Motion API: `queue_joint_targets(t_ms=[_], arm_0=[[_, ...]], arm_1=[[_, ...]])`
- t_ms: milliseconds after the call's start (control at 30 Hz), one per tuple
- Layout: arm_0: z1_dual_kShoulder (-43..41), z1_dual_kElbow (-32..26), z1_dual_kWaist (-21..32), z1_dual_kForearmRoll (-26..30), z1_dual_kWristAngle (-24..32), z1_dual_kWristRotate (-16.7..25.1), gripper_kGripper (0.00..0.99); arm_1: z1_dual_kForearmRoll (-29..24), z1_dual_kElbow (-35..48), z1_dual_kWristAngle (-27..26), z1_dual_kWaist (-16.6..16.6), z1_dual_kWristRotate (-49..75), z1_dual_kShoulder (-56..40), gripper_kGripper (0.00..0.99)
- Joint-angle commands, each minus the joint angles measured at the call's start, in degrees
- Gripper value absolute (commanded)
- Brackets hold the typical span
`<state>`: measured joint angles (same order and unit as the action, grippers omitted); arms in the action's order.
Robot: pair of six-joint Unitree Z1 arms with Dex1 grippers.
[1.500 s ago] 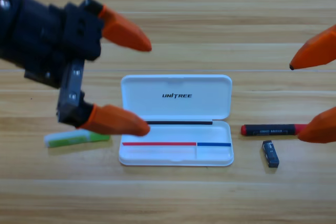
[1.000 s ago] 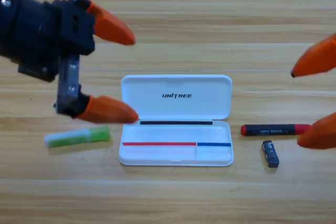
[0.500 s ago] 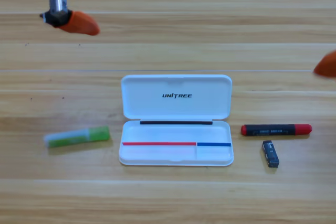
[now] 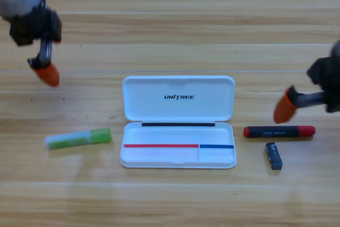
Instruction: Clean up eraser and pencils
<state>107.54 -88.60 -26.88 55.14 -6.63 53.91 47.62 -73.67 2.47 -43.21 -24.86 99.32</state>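
Red-ended pencil [image 4: 279,131] and eraser [image 4: 273,156] at lower right, green pencil [image 4: 78,139] at lower left, beside open case [image 4: 178,122]. Probably light, stiff, rolling easily; best gripped mid-length. Right gripper [image 4: 284,111] above red pencil, left gripper [image 4: 48,74] upper left; finger opening impossible to tell.

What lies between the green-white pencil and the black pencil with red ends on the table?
In the high view, the open white case lies between the green-white pencil and the black pencil with red ends; bare wood separates it from each.
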Motion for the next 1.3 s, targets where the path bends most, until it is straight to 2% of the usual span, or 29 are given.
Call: queue_joint_targets(t_ms=[33, 467, 533, 933, 967, 1067, 1200, 1267, 1300], arm_0=[[6.1, 3.6, 3.0, 0.8, 2.0, 0.7, 0.957], [4.5, 9.3, 1.7, 0.0, 10.1, -0.1, 0.956], [4.5, 10.1, 1.1, -1.3, 10.6, -0.4, 0.956], [4.6, 16.3, -0.2, -8.7, 11.9, -1.6, 0.948], [4.6, 16.5, -0.2, -9.1, 11.9, -1.6, 0.948], [4.3, 17.7, -0.2, -10.5, 11.9, -1.7, 0.948], [3.6, 21.2, -0.2, -15.0, 12.0, -1.6, 0.956], [3.6, 22.9, -0.2, -16.9, 12.1, -1.5, 0.966], [3.6, 23.5, -0.2, -17.7, 12.1, -1.4, 0.973]], arm_1=[[0.7, -3.7, -0.5, -0.3, -7.7, 11.1, 0.990], [0.5, -5.8, -1.8, -0.4, -10.1, 21.8, 0.916], [0.5, -5.5, -2.1, -0.5, -10.3, 22.8, 0.867], [0.3, -5.0, -2.4, -1.1, -11.0, 26.7, 0.807], [0.3, -4.9, -2.5, -1.1, -11.2, 27.1, 0.773], [0.3, -4.6, -3.9, -1.1, -11.1, 27.2, 0.485], [0.3, -4.5, -4.5, -1.1, -10.9, 27.1, 0.158], [0.5, -4.4, -5.3, -1.1, -10.8, 26.8, 0.023], [0.9, -4.4, -5.6, -1.1, -10.8, 26.6, 0.000]])
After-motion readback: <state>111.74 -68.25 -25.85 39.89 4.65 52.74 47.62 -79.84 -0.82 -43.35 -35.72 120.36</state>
